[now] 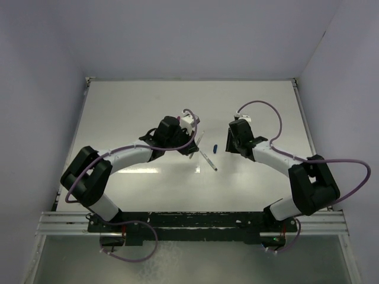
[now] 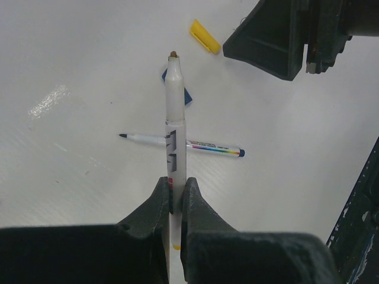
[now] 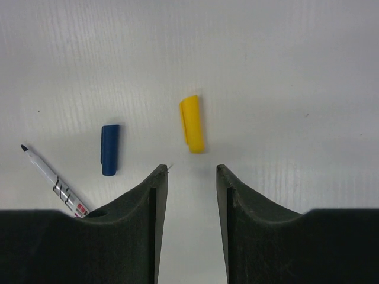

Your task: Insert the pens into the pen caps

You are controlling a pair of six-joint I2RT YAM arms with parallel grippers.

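Right gripper point(image 3: 190, 169), jaws apart and empty, yellow cap point(image 3: 192, 123) just beyond its fingertips.
Cap lies flat, long axis nearly along my reach; right arm is nearer. Left gripper point(image 2: 176, 183) clamped on a pen point(image 2: 174, 112), shaft in line with the fingers, tip pointing away, roughly toward that cap.

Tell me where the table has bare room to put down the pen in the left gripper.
Bare: the far table beyond the left gripper, with its held pen, and right gripper, up to the back wall; also the strip between the lying pen and the arm bases. Crowded: between the grippers, around the blue cap and yellow cap.
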